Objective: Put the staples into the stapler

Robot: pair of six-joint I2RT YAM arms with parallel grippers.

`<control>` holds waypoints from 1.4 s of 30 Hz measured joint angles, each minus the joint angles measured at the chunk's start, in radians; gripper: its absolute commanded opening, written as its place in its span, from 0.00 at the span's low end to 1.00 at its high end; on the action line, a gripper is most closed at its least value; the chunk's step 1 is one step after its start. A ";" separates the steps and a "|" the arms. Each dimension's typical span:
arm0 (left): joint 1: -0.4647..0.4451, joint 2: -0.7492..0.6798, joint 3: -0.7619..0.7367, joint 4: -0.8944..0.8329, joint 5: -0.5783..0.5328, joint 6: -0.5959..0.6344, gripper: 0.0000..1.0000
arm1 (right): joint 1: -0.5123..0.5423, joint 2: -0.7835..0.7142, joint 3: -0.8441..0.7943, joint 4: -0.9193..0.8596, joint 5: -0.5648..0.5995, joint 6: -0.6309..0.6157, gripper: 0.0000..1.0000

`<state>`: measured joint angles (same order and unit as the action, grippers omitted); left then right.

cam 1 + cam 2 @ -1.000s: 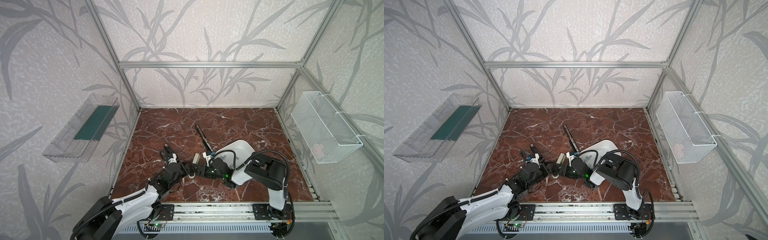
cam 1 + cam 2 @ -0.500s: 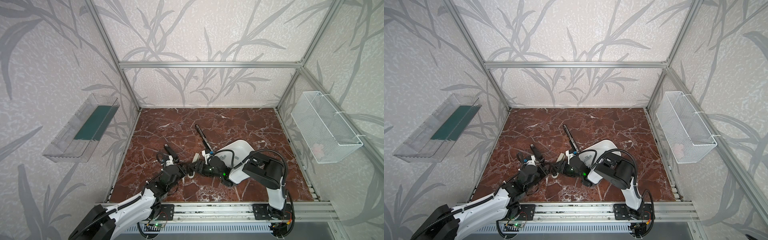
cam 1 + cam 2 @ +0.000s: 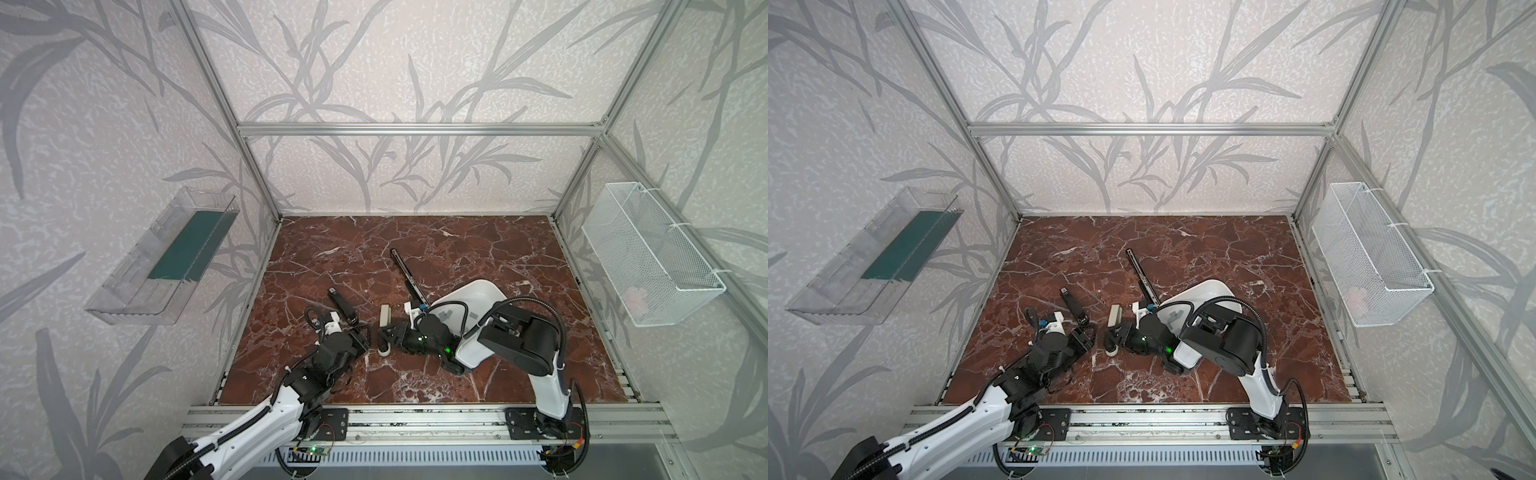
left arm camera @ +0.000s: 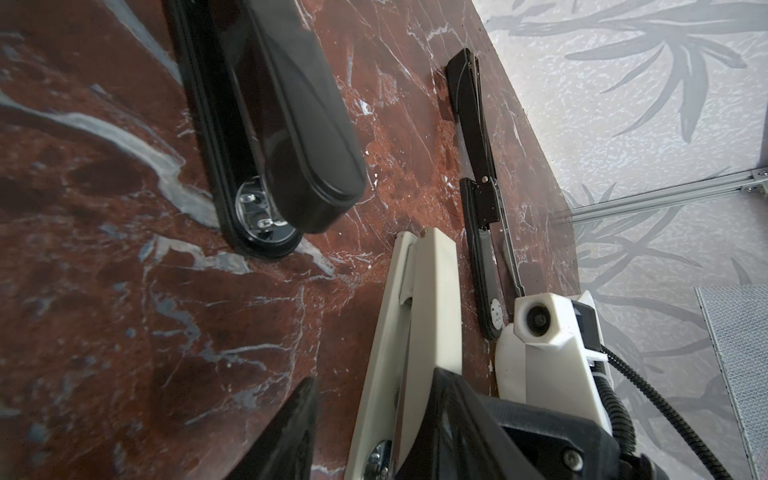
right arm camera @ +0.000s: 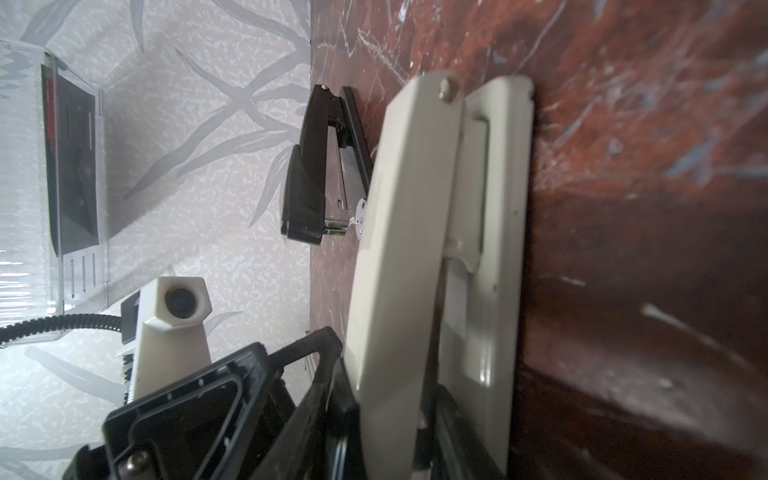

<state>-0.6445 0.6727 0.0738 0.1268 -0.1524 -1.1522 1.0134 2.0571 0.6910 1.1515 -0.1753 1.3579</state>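
A cream stapler (image 3: pixel 385 315) lies near the middle front of the marble floor, also seen close up in the left wrist view (image 4: pixel 419 307). My right gripper (image 3: pixel 384 338) is shut on its near end, a finger against each side in the right wrist view (image 5: pixel 395 390). My left gripper (image 3: pixel 362 334) stands open just left of that end, not touching it; one finger (image 4: pixel 286 432) is apart from the stapler. The staples (image 3: pixel 446 314) are grey strips in a white tray (image 3: pixel 484 291) behind the right arm, also seen in a top view (image 3: pixel 1177 314).
A closed black stapler (image 3: pixel 343 306) lies left of the cream one. A second black stapler (image 3: pixel 408 274), unfolded flat, stretches toward the back. A clear shelf (image 3: pixel 166 257) hangs on the left wall and a wire basket (image 3: pixel 648 257) on the right wall.
The left gripper has drawn back to the left, away from the cream stapler. The right gripper has closed a little more on the stapler's near end.
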 measured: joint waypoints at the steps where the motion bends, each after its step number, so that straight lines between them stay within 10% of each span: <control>1: 0.000 0.000 0.000 -0.001 0.000 0.000 0.52 | 0.000 0.001 0.000 0.005 0.000 0.000 0.50; 8: 0.005 -0.005 0.000 -0.003 0.000 0.001 0.52 | 0.000 -0.016 0.005 -0.004 -0.008 -0.032 0.69; 15: 0.045 -0.025 0.036 -0.113 0.007 0.056 0.54 | -0.001 -0.148 0.026 -0.304 0.004 -0.161 0.69; 25: 0.350 0.003 0.177 -0.246 0.197 0.167 0.54 | 0.035 -0.261 0.293 -0.908 0.120 -0.453 0.70; 42: 0.406 -0.119 0.232 -0.394 0.267 0.222 0.56 | 0.087 -0.095 0.649 -1.440 0.261 -0.663 0.57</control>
<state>-0.2386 0.5541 0.3061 -0.2668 0.1150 -0.9306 1.1000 1.9621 1.3396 -0.2886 0.0856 0.6952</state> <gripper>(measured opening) 0.560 0.596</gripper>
